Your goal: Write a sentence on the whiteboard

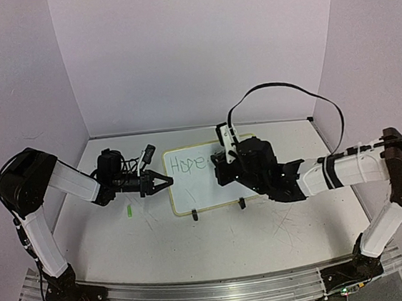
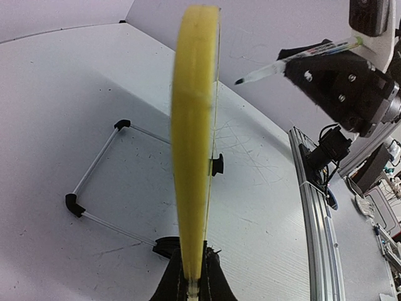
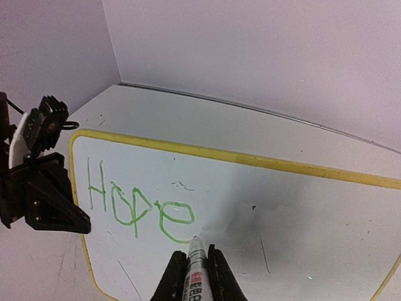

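The whiteboard [image 1: 199, 191] stood mid-table, its left edge clamped in the left claw [image 1: 163, 183]. The right claw [image 3: 193, 271], clamped on a marker [image 3: 195, 254], held the tip at the end of the green word [image 3: 139, 205] "Hope". Blank board stretched rightward along its long axis.

Left gripper [image 1: 165, 182], right gripper [image 3: 193, 274], both clamped

Whiteboard [image 1: 205, 189] stands between left claw [image 1: 166, 182] and right claw [image 1: 221, 167].
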{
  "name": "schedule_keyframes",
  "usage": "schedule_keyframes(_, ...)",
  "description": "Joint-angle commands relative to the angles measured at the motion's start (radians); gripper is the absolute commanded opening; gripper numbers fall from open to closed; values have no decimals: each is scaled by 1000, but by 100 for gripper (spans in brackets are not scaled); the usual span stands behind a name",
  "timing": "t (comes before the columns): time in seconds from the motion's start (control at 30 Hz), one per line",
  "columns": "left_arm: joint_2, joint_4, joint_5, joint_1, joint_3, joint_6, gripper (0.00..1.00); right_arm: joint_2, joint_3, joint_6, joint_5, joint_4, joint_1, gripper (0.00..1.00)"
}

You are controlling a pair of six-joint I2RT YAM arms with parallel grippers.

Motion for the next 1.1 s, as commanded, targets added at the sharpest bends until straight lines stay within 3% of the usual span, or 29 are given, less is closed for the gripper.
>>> schedule_keyframes(0.0,-14,-23,-57,1,8,37,0,-170,-67,-27,-174,106,-10,0)
schedule_keyframes(0.33,-53,-62,-140,-2,-20,79,0,-222,-74,-75,-120,-15,-15,0)
schedule_keyframes(0.7,-63,-73,-168,-1,-17,87,0,-135,50,-38,-66,-162,-14,0)
schedule_keyframes(1.07,-76,-76,-206,-1,-21,94,0,-41,118,-44,-120,-211,-1,0)
